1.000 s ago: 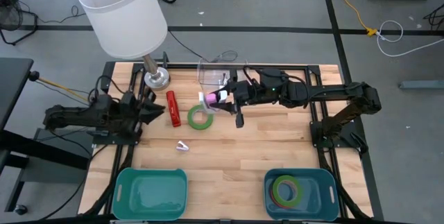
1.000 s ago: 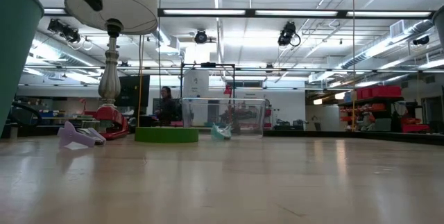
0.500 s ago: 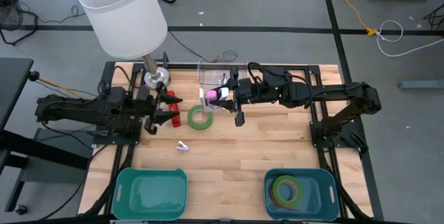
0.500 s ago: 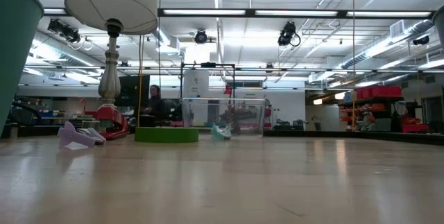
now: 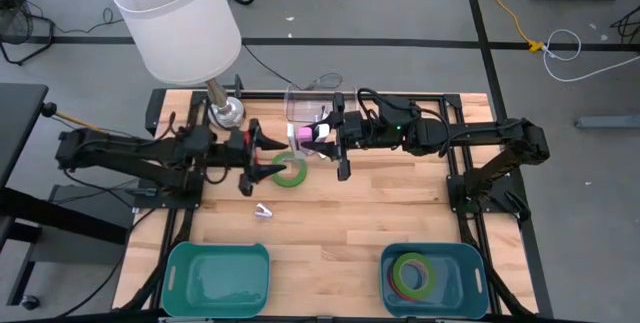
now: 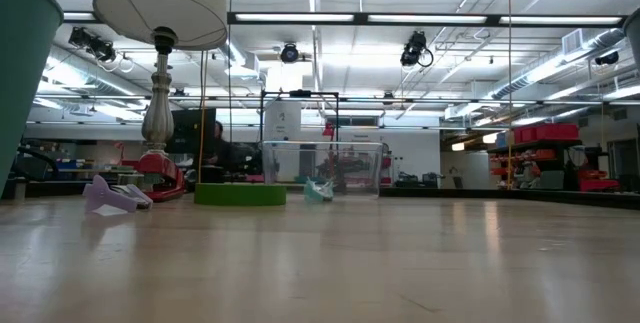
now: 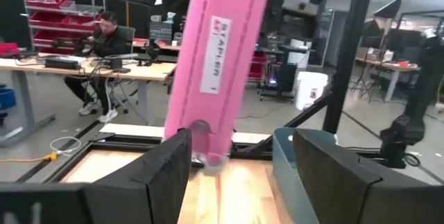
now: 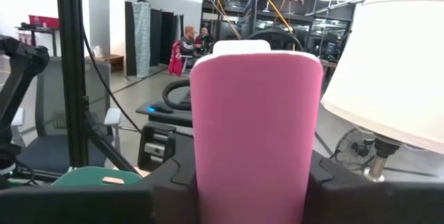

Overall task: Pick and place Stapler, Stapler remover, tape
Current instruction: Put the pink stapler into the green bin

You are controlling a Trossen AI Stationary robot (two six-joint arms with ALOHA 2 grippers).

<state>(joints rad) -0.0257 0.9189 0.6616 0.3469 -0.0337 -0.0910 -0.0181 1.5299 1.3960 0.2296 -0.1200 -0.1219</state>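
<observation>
In the right wrist view the pink stapler [image 8: 255, 141] fills the middle, its lower end cut off by the picture's edge and its far end hidden from the lens. In the left wrist view the same stapler runs out past the top edge. From above, the left arm covers the red stapler beside the lamp base [image 5: 226, 113]. The small pale piece [image 5: 263, 210] below the green tape [image 5: 290, 170] is too small to identify.
</observation>
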